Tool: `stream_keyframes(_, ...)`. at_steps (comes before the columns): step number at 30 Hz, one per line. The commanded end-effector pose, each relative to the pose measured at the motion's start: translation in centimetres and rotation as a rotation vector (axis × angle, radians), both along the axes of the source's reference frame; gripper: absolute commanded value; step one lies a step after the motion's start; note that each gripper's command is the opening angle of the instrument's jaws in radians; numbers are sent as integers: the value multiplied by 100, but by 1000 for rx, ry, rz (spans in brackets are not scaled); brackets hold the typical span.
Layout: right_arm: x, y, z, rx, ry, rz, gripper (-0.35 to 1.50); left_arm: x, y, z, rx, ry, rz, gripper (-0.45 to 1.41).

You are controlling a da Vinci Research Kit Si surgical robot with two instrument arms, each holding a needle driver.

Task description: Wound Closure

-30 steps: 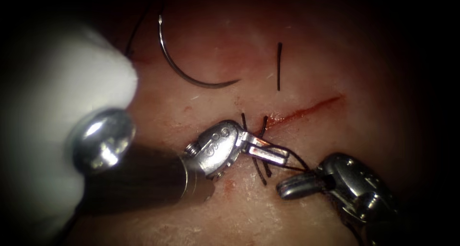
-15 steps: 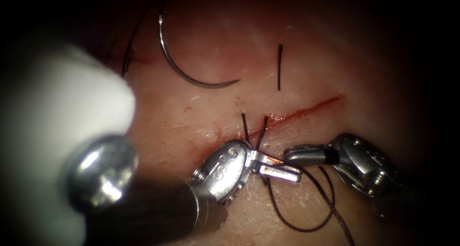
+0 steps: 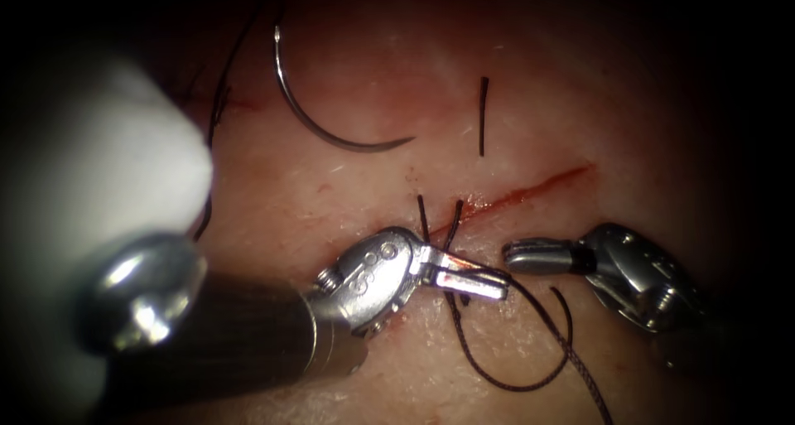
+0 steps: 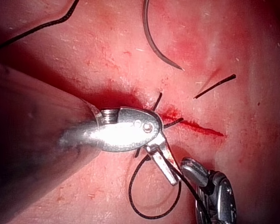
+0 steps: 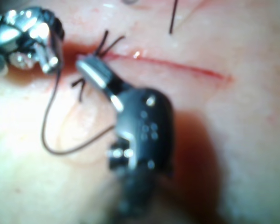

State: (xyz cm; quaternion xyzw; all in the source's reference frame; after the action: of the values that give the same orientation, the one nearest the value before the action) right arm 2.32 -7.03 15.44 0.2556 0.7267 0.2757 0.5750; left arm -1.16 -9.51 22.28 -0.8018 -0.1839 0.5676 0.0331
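Note:
The curved needle (image 3: 323,131) lies free on the tissue left of the cut (image 3: 530,189), out of the tissue, with nothing holding it. My left tool (image 3: 497,282) lies across the cut's left end beside the stitch ends (image 3: 422,214), jaws shut on the black thread (image 3: 571,359), which runs off to the lower right. A slack loop (image 3: 513,385) of thread curls below the jaws. My right tool (image 3: 512,251) sits just right of them, shut and holding nothing. The left wrist view gives the left tool (image 4: 173,179), the needle (image 4: 154,44) and the cut (image 4: 200,128). The right tool (image 5: 84,65) points at the cut (image 5: 177,65).
A short cut end of thread (image 3: 482,114) lies loose above the cut. A pale blurred shape (image 3: 99,160) stands at the left over the left arm's shaft. Thread from the needle's tail (image 3: 217,110) runs down beside it. Red fluid marks the cut's edges.
My right tool rose from below the left jaws to their right, then drew slightly away. A slack loop of thread appeared below. The left tool dipped, then came back up a little.

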Motion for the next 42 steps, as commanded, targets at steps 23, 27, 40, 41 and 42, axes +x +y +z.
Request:
stream_keyframes(23, 7, -9, 4, 4, 3, -2, -35, -8, -12, 7, 8, -3, 5, -45)
stream_keyframes(27, 7, -9, 4, 4, 3, -2, -35, -8, -12, 7, 8, -3, 5, -45)
stream_keyframes(40, 7, -9, 4, 4, 3, -2, -35, -8, -12, 7, 8, -3, 5, -45)
stream_keyframes(41, 7, -9, 4, 4, 3, -2, -35, -8, -12, 7, 8, -3, 5, -45)
stream_keyframes(42, 7, -9, 4, 4, 3, -2, -35, -8, -12, 7, 8, -3, 5, -45)
